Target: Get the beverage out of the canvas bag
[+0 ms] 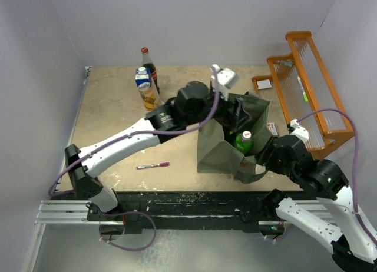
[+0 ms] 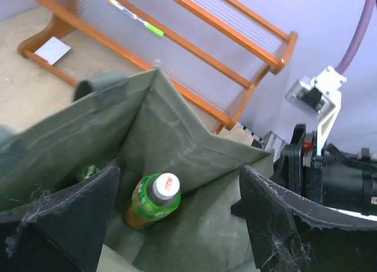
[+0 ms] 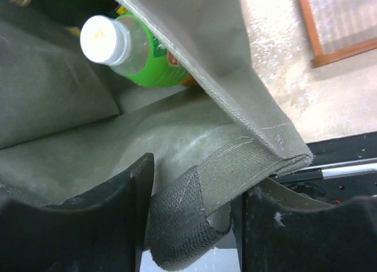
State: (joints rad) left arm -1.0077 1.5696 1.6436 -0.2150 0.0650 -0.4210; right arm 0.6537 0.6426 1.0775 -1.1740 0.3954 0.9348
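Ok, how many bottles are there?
2: a green bottle inside the canvas bag, plus a dark red-capped bottle standing beside a juice carton on the table's far side. The bag may hide more.

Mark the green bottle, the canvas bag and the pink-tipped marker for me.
green bottle [image 1: 244, 143]: top external view, on its green label, below the white cap.
canvas bag [image 1: 213, 149]: top external view, on its near-left outer wall.
pink-tipped marker [image 1: 152, 165]: top external view, on the middle of its barrel.
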